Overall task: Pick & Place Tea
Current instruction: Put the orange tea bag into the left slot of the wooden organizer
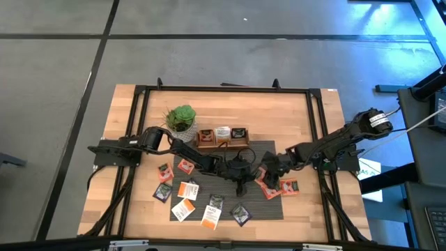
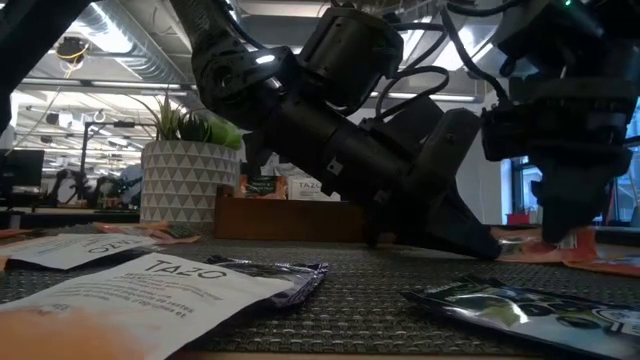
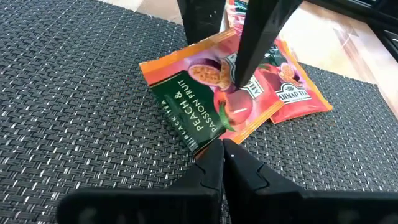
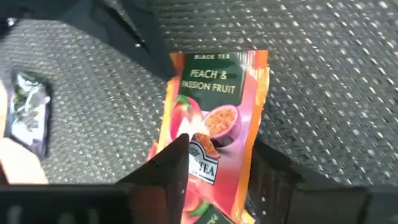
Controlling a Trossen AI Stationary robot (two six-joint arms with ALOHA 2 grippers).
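Note:
The tea is several flat sachets, orange-red, white and dark, spread over a dark woven mat (image 1: 230, 202). Both grippers meet at one orange-red "Peach & Passion Fruit" sachet (image 3: 211, 93), which is tilted up off the mat, partly over another orange-red sachet (image 3: 295, 93). My left gripper (image 3: 224, 152) is shut at that sachet's green end. My right gripper (image 4: 221, 165) is open above it, fingers pointing down. More sachets stand in the brown wooden tray (image 1: 221, 137) at the mat's far edge. My left gripper comes in low from the table's left, and its shut fingertips (image 3: 214, 155) meet the edge of the sachet's green end (image 3: 199, 140). Whether they pinch that edge or only butt against it, I cannot tell. My right gripper comes from above, slanting from the table's right. One fingertip (image 3: 239, 78) rests on the printed face near the sachet's middle (image 3: 224, 99), and the other finger (image 4: 267, 174) stands beside the sachet's long edge. The sachet is tilted up, its edge between the two fingers.
A green potted plant (image 1: 181, 118) stands left of the tray. Loose sachets lie near the table's near edge: a white one (image 2: 150, 285), a dark one (image 2: 520, 305), others around (image 1: 185, 189). One more orange-red sachet (image 1: 287, 187) lies on the right. Black frame rails (image 1: 136, 139) border the table.

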